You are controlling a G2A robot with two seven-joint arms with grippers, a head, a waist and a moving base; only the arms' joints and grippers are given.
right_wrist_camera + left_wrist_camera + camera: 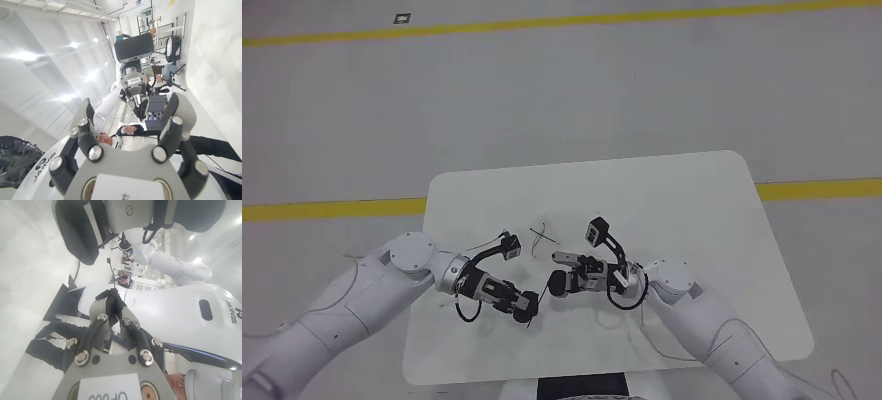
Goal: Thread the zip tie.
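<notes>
Left hand (112, 296) pinches a thin black zip tie (112, 274); the white-labelled right hand (130, 103) facing it gapes wide.

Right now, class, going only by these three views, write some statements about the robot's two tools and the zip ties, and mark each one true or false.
1. The left tool is shut on a thin black zip tie. True.
2. The right tool is shut on a second tie. False: its fingers stand wide apart and hold nothing.
3. Loose ties lie crossed on the white table, on the far side of the two tools. True.
4. The two tools are at opposite ends of the table, turned away from each other. False: they face each other close together, over the near part of the table.
</notes>
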